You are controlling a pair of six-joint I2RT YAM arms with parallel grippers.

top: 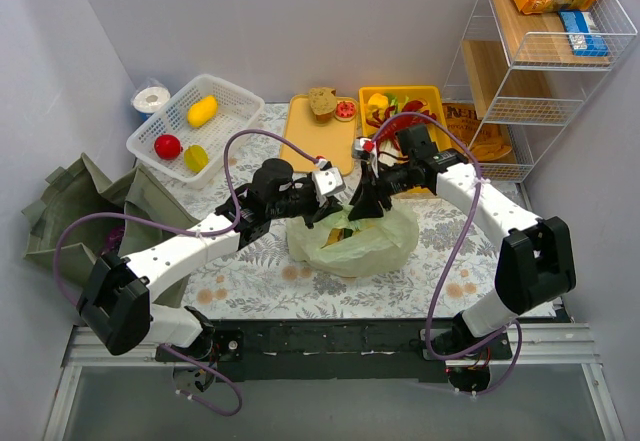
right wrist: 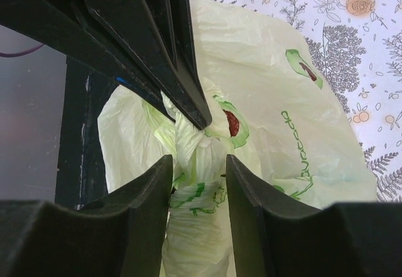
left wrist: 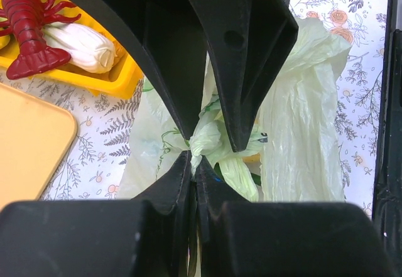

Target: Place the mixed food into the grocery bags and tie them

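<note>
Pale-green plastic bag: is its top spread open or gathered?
Gathered: left gripper pinches the bunched bag neck; right gripper straddles it, jaws apart. Knotted: cannot tell.

Over pale-green bag [top: 352,244]: left tool [left wrist: 192,157] and right tool [right wrist: 196,164] meet at its bunched neck, blocking entry.
Behind bag: yellow tray [top: 432,94] and orange tray [top: 300,136] stand near.
Before bag: table [top: 260,281] strip, seemingly passable.

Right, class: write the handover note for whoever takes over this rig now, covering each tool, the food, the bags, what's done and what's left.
Left tool: shut on the pale-green bag's bunched top.
Right tool: jaws parted around that same plastic; grip unclear.
Lobster and white piece lie in the yellow tray; bun on the orange tray; tote lies at far left.
Done: something yellow shows inside that bag.
Left: finish its tie, bag remaining food, tie tote.
</note>
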